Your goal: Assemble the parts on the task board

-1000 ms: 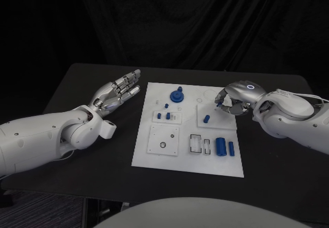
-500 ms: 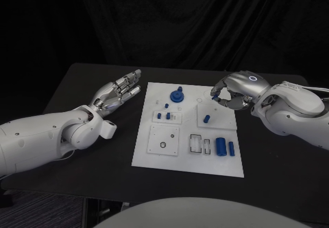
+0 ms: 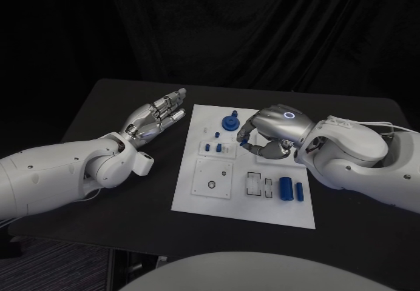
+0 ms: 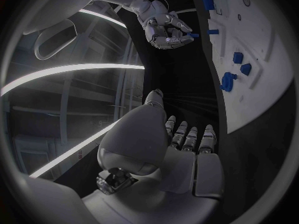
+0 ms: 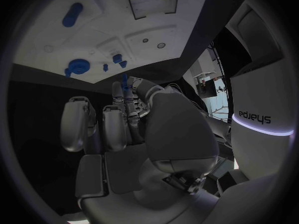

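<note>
The white task board (image 3: 263, 209) lies mid-table. At its far end stands a round blue part (image 3: 230, 123), with two small blue pegs (image 3: 210, 147) in front of it. A blue cylinder (image 3: 284, 186) and a thin blue bar (image 3: 299, 191) lie near the right front. My right hand (image 3: 264, 140) hovers over the board's far middle, fingers curled, pinching a small blue peg (image 5: 124, 78) at its fingertips; that peg (image 4: 193, 35) also shows in the left wrist view. My left hand (image 3: 159, 116) is open, palm facing sideways, beside the board's left edge and holds nothing.
A white square block with a round hole (image 3: 211, 183) and rectangular slots (image 3: 254, 183) sit on the board's near half. Black table (image 3: 131, 200) surrounds the board on all sides.
My right hand has carried the peg leftward, from the board's right edge to over its far middle. The left hand has stayed put.
</note>
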Robot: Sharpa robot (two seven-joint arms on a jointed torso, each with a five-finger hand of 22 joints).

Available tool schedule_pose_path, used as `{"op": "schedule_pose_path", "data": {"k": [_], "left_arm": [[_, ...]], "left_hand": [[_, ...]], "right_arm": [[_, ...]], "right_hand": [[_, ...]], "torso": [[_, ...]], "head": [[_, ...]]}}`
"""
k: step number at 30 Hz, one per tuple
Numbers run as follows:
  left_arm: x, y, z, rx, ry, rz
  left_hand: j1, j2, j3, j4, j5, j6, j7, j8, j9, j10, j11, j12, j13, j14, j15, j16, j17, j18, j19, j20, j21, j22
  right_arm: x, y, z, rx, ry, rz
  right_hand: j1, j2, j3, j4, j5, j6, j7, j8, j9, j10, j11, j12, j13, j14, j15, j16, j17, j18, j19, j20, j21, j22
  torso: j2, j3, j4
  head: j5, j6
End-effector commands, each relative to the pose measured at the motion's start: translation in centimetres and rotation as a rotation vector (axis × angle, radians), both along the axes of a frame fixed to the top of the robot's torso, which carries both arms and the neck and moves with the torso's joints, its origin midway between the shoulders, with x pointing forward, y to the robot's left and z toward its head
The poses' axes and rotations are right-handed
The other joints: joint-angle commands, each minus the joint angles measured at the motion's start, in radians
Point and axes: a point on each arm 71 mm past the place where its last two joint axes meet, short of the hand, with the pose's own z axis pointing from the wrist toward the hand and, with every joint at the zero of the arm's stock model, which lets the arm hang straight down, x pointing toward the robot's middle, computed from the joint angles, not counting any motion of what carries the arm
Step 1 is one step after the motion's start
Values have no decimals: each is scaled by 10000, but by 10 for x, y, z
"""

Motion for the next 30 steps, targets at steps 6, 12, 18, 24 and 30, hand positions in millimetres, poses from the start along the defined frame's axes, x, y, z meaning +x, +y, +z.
{"op": "schedule_pose_path", "data": {"k": [6,12,18,24,30], "left_arm": [[-1,-6,6,-625,-799,-292],[1,-8,5,-630,-775,-339],[1,-9,3,-636,-730,-377],[0,-9,1,-644,-687,-397],[0,-9,-1,-643,-633,-399]], "left_hand": [[109,9,8,-47,34,-8,59,-58,-5,-69,18,-25,-6,-4,-57,-67,-9,187,-1,56,16,10],[109,9,8,-47,34,-8,59,-58,-5,-69,18,-25,-6,-4,-57,-67,-9,187,-1,56,16,10],[118,26,13,-46,32,-14,63,-58,-6,-74,30,-29,-7,-4,-55,-67,-9,193,0,58,17,11],[123,36,17,-45,31,-17,64,-59,-6,-78,36,-33,-7,-4,-54,-67,-9,195,-1,60,16,6],[134,52,24,-47,33,-29,66,-60,-7,-81,43,-34,-7,-4,-52,-67,-9,198,0,64,16,7]], "right_arm": [[-1,25,-22,-873,429,399],[-4,39,-40,-1151,630,767],[-5,45,-50,-1339,804,881],[-6,47,-55,-1409,754,961],[-6,48,-60,-1419,761,983]], "right_hand": [[49,6,-19,-26,-59,-64,-28,-27,27,34,38,-32,9,179,-58,-61,1,76,-20,-29,-75,1695],[57,29,-29,-28,-72,-29,-40,-10,49,60,26,-23,16,182,-63,-57,10,76,-17,-30,-70,1697],[69,29,-38,-40,-78,-18,-48,-5,60,77,17,-16,22,179,-68,-65,-6,78,-20,-32,-80,1695],[78,31,-43,-49,-78,-13,-51,-3,67,86,13,-13,25,178,-71,-68,-11,81,-23,-34,-88,1692],[95,33,-51,-66,-63,-6,-56,0,79,106,4,-4,32,188,-78,-51,26,73,-8,-38,-51,1704]], "torso": [[-9,-18,9],[-8,1,-5],[-10,5,-10],[-5,12,-32],[-3,13,-16]], "head": [[96,1],[161,1],[134,1],[162,1],[167,1]]}}
